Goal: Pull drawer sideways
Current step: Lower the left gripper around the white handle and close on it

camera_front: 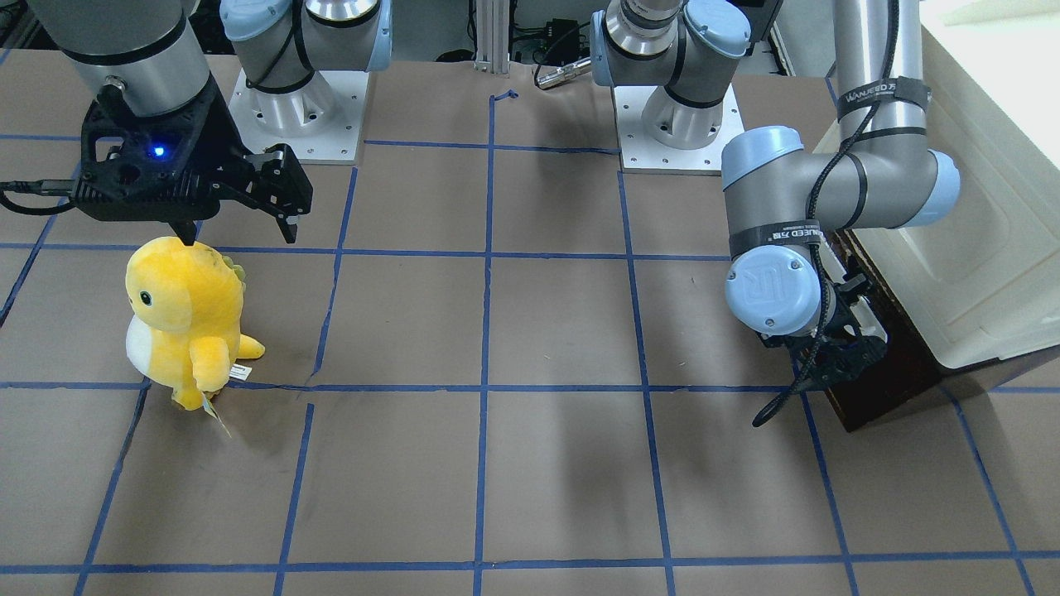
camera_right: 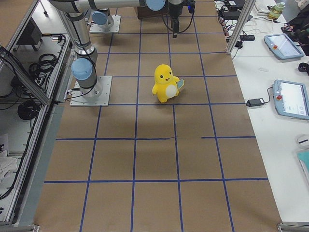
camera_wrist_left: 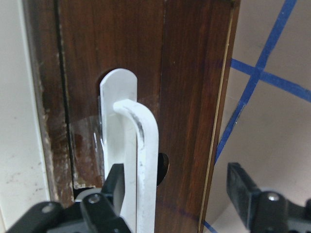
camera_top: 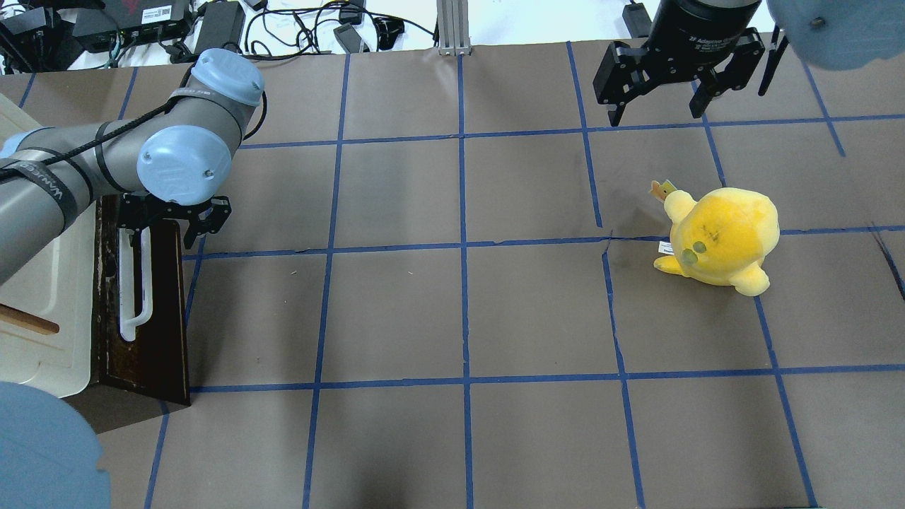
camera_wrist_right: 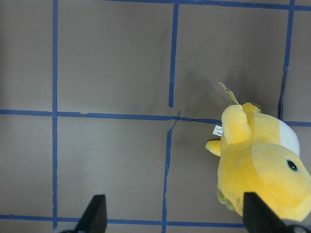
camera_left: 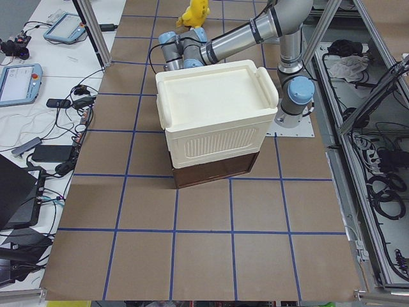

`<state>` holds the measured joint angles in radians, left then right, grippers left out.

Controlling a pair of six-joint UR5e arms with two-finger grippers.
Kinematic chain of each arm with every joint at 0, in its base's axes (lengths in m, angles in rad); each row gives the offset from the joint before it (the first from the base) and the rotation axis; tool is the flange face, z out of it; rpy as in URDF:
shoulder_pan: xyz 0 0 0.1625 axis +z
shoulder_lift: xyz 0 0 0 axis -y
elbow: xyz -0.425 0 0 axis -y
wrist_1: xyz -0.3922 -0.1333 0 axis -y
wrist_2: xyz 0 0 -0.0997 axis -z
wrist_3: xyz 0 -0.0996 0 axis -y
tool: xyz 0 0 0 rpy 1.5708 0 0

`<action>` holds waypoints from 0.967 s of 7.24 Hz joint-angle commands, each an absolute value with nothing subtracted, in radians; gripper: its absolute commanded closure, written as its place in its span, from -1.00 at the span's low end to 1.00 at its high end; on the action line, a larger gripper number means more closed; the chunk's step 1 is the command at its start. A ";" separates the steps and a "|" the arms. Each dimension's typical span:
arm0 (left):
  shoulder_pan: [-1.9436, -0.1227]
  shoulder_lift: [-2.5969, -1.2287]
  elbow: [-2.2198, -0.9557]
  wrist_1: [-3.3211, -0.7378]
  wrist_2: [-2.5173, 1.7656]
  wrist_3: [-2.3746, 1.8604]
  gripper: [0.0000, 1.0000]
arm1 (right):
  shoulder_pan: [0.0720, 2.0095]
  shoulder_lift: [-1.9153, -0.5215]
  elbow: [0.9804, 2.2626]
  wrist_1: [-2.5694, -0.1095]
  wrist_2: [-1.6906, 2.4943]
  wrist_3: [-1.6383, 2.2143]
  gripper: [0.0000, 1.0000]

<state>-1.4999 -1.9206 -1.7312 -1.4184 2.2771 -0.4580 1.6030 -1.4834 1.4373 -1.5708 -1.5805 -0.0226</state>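
The drawer (camera_top: 162,311) has a dark brown front with a long white bar handle (camera_top: 134,290), and sits against the cream-white cabinet (camera_top: 42,311) at the table's left. My left gripper (camera_top: 160,233) is open at the handle's far end. In the left wrist view (camera_wrist_left: 180,194) the handle (camera_wrist_left: 146,160) stands between the fingers, close to one finger (camera_wrist_left: 115,187), and the other finger (camera_wrist_left: 241,187) hangs past the drawer's edge. My right gripper (camera_top: 657,106) is open and empty, above the table beyond the plush. In the front-facing view the left gripper (camera_front: 845,352) is at the drawer (camera_front: 898,372).
A yellow plush dinosaur (camera_top: 721,237) stands on the right half of the table, just below the right gripper (camera_front: 240,223), and also shows in the right wrist view (camera_wrist_right: 262,160). Blue tape lines grid the brown table (camera_top: 459,318). Cables and power bricks (camera_top: 212,21) lie along the far edge.
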 commanded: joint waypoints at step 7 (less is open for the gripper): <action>-1.480 -1.908 -1.744 -1.430 2.253 -0.451 -0.08 | 1.603 -1.483 1.437 -1.571 -1.580 -0.021 -1.00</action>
<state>-1.4793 -1.9135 -1.7436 -1.4257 2.2536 -0.4567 1.6030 -1.4834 1.4374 -1.5708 -1.5802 -0.0215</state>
